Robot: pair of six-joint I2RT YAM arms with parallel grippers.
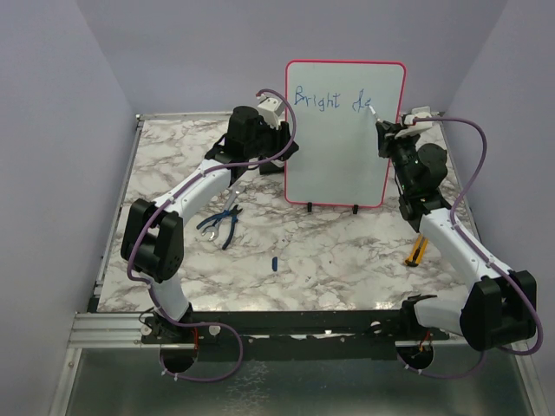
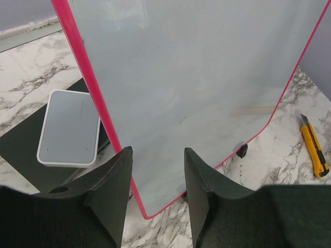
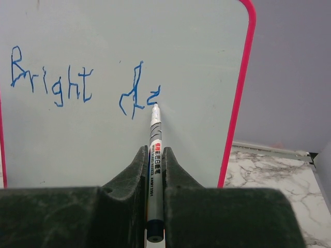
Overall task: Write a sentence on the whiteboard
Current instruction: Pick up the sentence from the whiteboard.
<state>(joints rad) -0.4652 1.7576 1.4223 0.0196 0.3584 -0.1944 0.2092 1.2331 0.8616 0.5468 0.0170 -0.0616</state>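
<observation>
The whiteboard (image 1: 345, 156) stands upright at the back middle of the table, pale with a red-pink frame. Blue marker writing (image 1: 334, 100) along its top reads "Bright" and then "da"; it shows in the right wrist view (image 3: 51, 82) too. My right gripper (image 3: 155, 151) is shut on a grey-white marker (image 3: 155, 134) whose tip touches the board at the end of the last letter. In the top view this gripper (image 1: 381, 130) is at the board's upper right. My left gripper (image 2: 158, 151) is open at the board's left side (image 1: 282, 143), and the board's lower corner (image 2: 147, 214) shows between its fingers.
Blue-handled pliers (image 1: 221, 227) and a small blue cap (image 1: 274, 262) lie on the marble table in front of the board. A yellow utility knife (image 1: 418, 251) lies at the right and shows in the left wrist view (image 2: 314, 150). A white-rimmed eraser block (image 2: 70, 128) sits left of the board.
</observation>
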